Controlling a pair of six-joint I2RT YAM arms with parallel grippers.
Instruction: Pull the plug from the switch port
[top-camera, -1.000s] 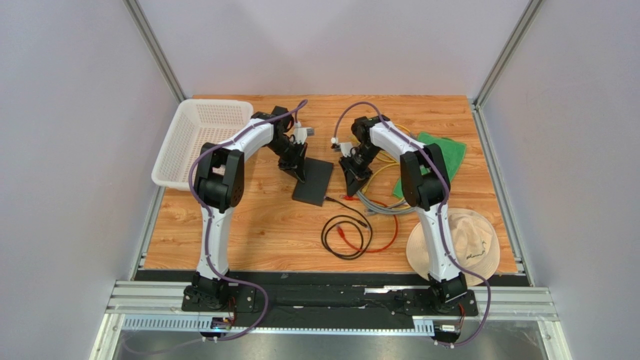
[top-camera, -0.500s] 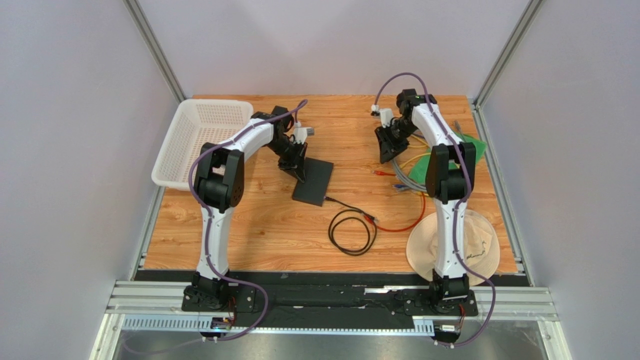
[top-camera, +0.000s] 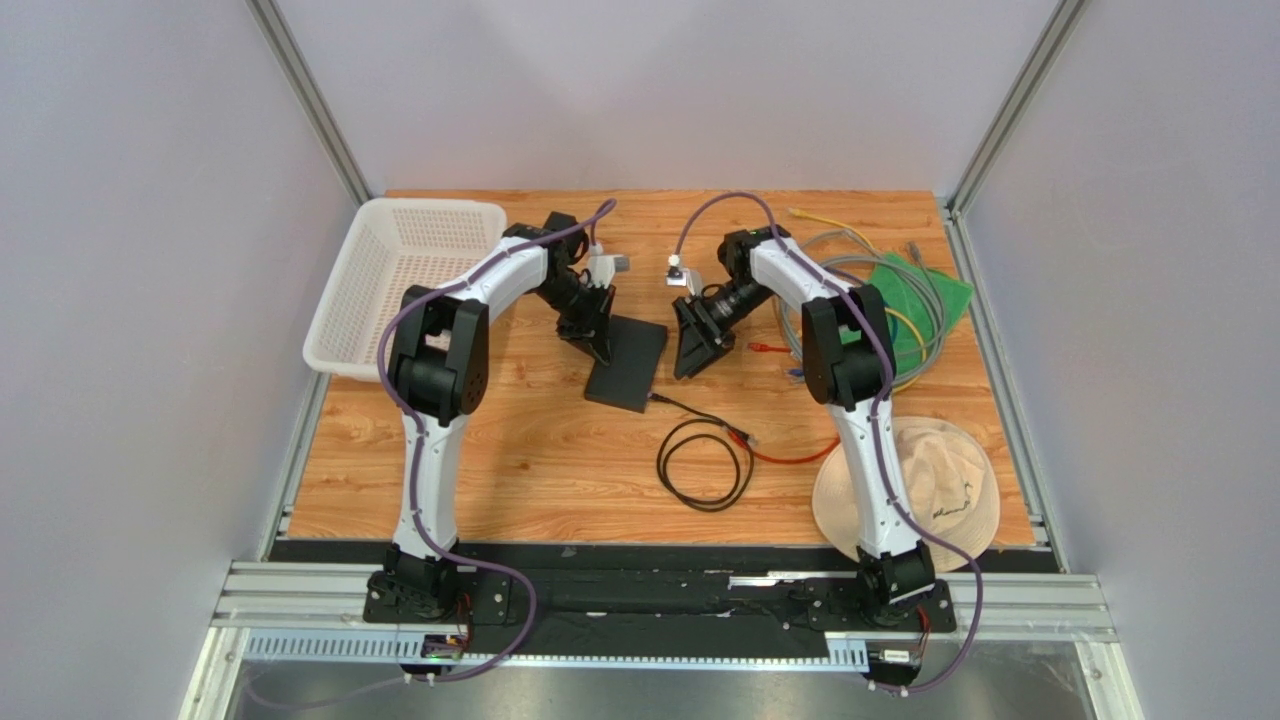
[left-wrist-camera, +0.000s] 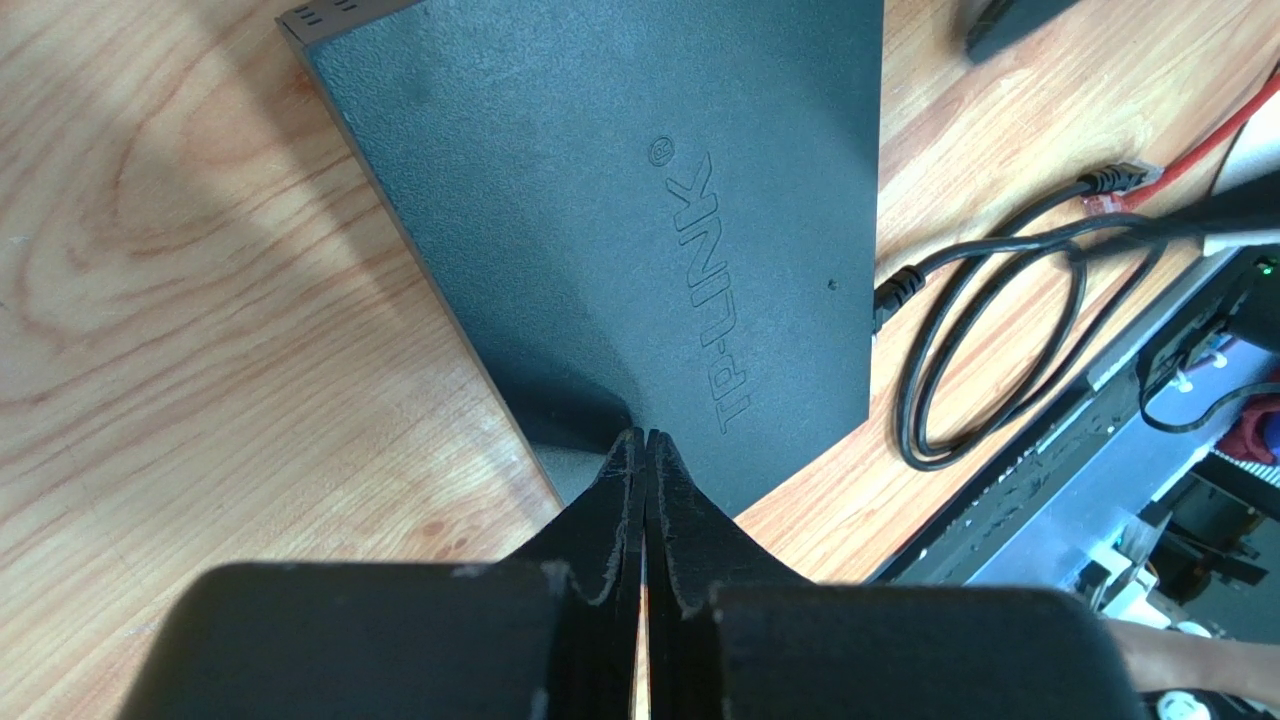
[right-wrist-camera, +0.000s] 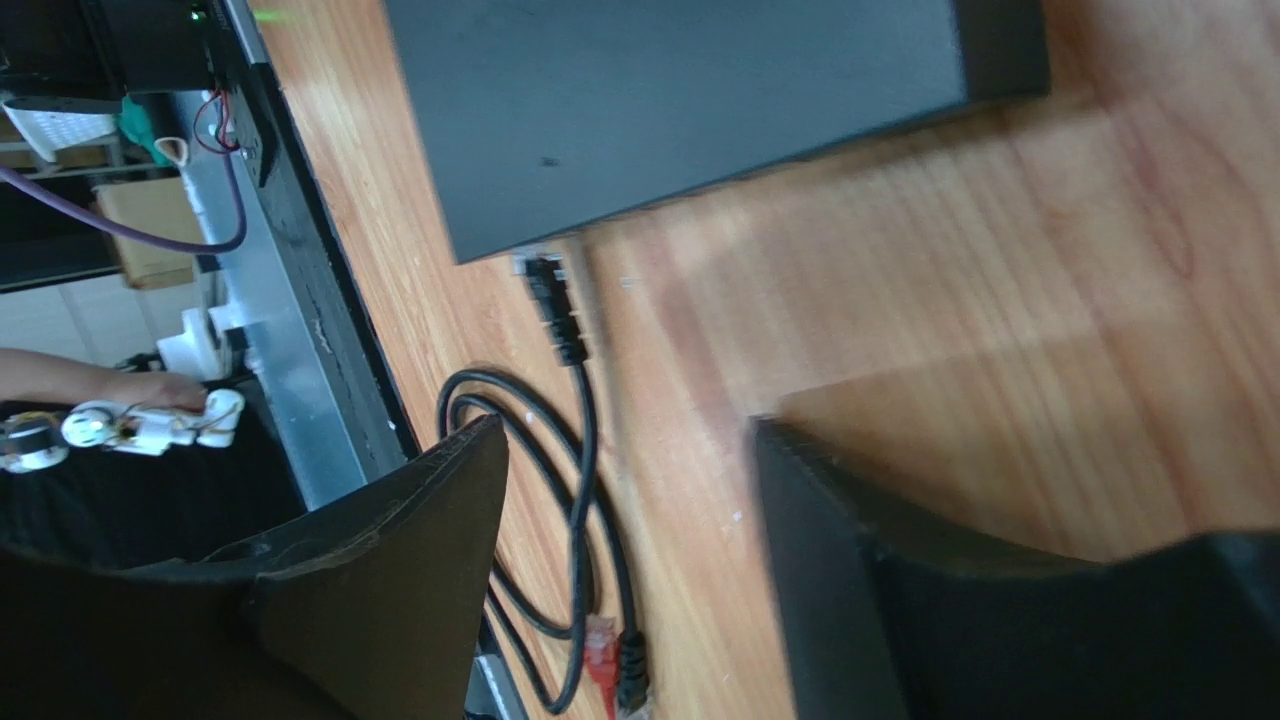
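Note:
The switch (top-camera: 631, 368) is a flat black box lying on the wood; it also fills the left wrist view (left-wrist-camera: 646, 195) and the top of the right wrist view (right-wrist-camera: 676, 105). A black plug (right-wrist-camera: 544, 282) sits against its near edge, apparently in a port, and shows again in the left wrist view (left-wrist-camera: 890, 291). Its black cable (top-camera: 702, 465) coils toward the front. My left gripper (left-wrist-camera: 646, 440) is shut, tips resting on the switch's top. Just right of the switch, my right gripper (right-wrist-camera: 631, 432) hangs open above bare wood with nothing between its fingers.
A red cable (top-camera: 784, 450) with a loose red plug (right-wrist-camera: 603, 656) lies beside the black coil. A bundle of grey and yellow cables (top-camera: 887, 293) lies on a green cloth (top-camera: 909, 308) at the back right. A white basket (top-camera: 394, 285) stands back left, a hat (top-camera: 912, 488) front right.
My right gripper swung to the back right with the cable bundle, opened, and came back beside the switch. The bundle now lies on the green cloth. The left arm has not moved.

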